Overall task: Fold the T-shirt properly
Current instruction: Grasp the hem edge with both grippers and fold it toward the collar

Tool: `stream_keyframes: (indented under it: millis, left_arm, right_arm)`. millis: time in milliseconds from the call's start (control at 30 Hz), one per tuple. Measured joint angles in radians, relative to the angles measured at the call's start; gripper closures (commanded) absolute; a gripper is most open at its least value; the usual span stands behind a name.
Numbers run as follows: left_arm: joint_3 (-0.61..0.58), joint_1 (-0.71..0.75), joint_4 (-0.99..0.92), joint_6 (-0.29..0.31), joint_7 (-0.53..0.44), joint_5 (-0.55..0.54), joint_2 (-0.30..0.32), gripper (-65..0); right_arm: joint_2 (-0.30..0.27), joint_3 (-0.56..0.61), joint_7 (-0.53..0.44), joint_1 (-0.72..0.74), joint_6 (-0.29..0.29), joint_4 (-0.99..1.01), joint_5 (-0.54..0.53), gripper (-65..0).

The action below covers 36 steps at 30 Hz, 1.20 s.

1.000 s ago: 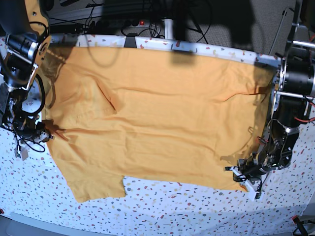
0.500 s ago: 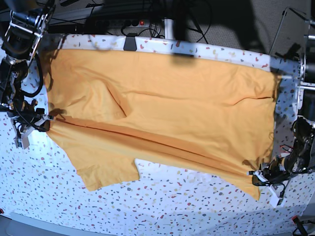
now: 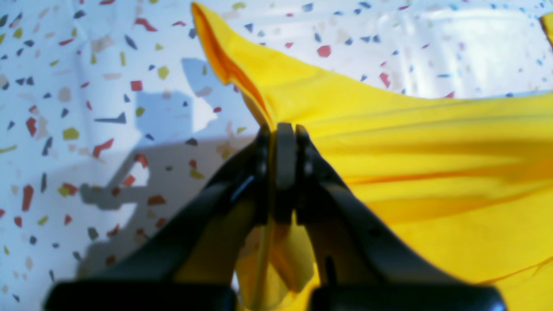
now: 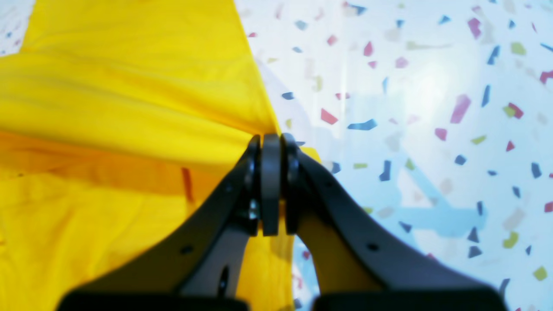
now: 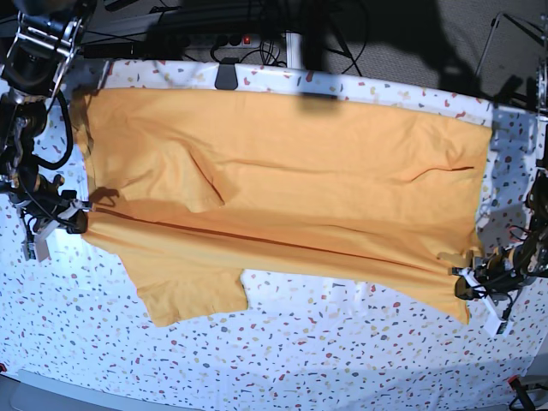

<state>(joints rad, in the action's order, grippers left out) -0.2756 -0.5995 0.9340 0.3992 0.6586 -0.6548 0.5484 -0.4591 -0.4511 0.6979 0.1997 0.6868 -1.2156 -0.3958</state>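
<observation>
On the speckled desk (image 5: pixel 282 360), your left gripper (image 5: pixel 469 287) and right gripper (image 5: pixel 75 218) each have jaws clamped on opposite shirt (image 5: pixel 282 197) edges, keeping a straight fold line taut.

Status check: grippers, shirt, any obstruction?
Left gripper shut on T-shirt edge. Right gripper shut on opposite edge. Shirt stretched between them on table. Nothing in the way.

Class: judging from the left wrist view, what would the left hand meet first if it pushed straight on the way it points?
The left hand, shut on the T-shirt, would probably first push into that raised cloth, then meet the speckled table; depth is unclear.
</observation>
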Motion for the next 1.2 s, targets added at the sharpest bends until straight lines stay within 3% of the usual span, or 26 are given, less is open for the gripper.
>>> stream_keyframes:
  millis: [267,500,833,867,933,1000,1067,1200]
  left_arm:
    - [0.000,0.069,0.002,0.000,0.001,0.003,0.000,0.0]
    - [0.000,0.099,0.002,0.000,0.052,0.000,0.000,0.0]
    - [0.000,0.097,0.002,0.000,0.049,-0.001,0.000,0.0]
    - [0.000,0.097,0.002,0.000,0.049,-0.001,0.000,-0.6]
    - [0.000,0.097,0.002,0.000,0.051,0.002,0.000,-14.7]
    - [0.000,0.097,0.002,0.000,0.069,0.002,0.000,-25.2]
    - [0.000,0.097,0.002,0.000,0.113,0.003,0.000,-28.9]
    - [0.000,0.097,0.002,0.000,0.183,0.051,0.000,-29.2]
  right_arm:
    - [0.000,0.000,0.007,-0.101,0.000,-0.080,0.000,0.0]
    - [0.000,0.000,0.019,-0.100,0.000,-0.080,0.006,0.0]
    - [0.000,0.000,0.100,-0.100,0.000,-0.080,0.007,0.0]
    - [0.000,0.000,0.113,-0.100,0.000,-0.080,0.007,-8.4]
    - [-0.001,0.000,0.119,-0.100,0.000,-0.080,0.012,-23.8]
    - [-0.001,0.000,0.120,-0.100,0.000,-0.080,0.016,-33.2]
    - [-0.001,0.000,0.141,-0.100,0.000,-0.080,0.015,-35.4]
    - [-0.001,0.000,0.175,-0.100,0.000,-0.080,0.015,-35.3]
